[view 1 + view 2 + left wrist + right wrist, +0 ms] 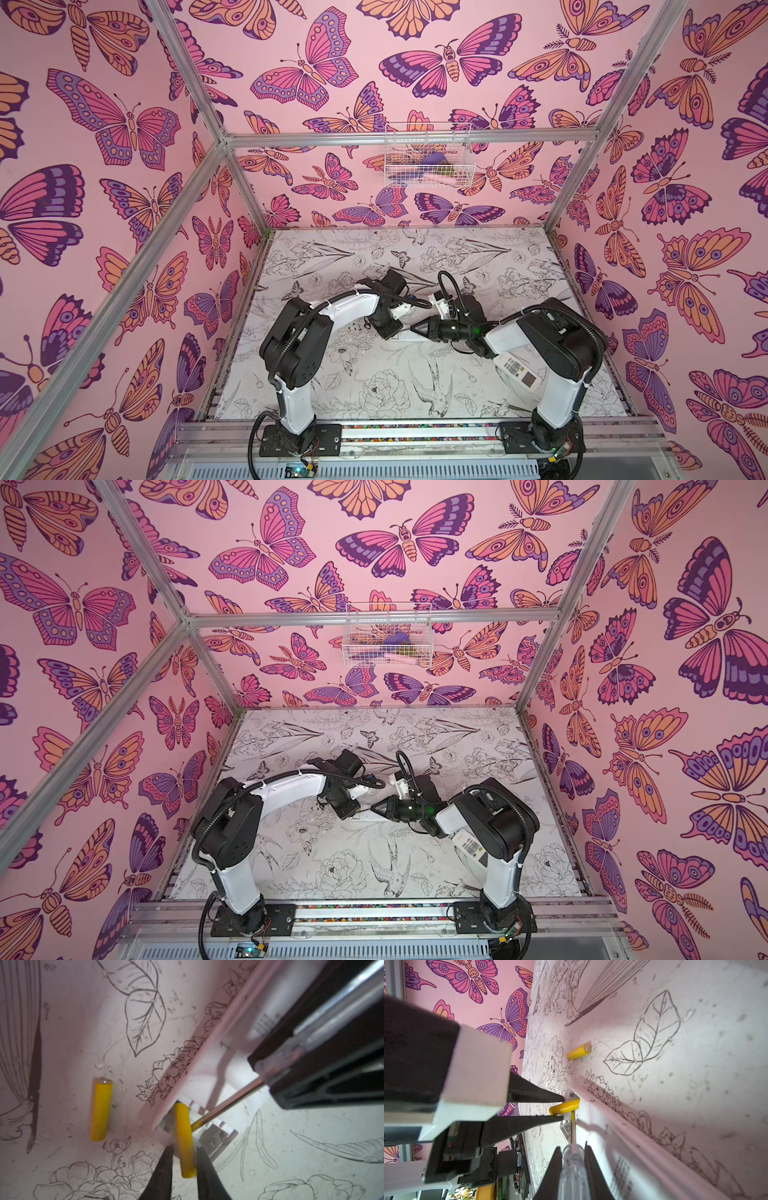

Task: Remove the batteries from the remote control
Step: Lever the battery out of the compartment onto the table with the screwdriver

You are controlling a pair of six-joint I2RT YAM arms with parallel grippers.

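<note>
The left hand (184, 1148) grasps the raised battery (182, 1126), one end inside the remote (228, 1053), at the centre of both top views. The right hand (572, 1146) is clenched on the screwdriver (573, 1169), its tip beside that battery. The loose battery (101, 1109) lies near on the bench (72, 1022). I judge the unloading nearly finished.

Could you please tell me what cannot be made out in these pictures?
1. Left wrist view: whether the left end effector actually pinches the yellow battery; motion blur there.
2. Right wrist view: label print on the remote, blurred.
3. Both top views: its battery compartment, hidden under the left wrist.
4. In a top view: a second remote, partly under the right arm.
</note>
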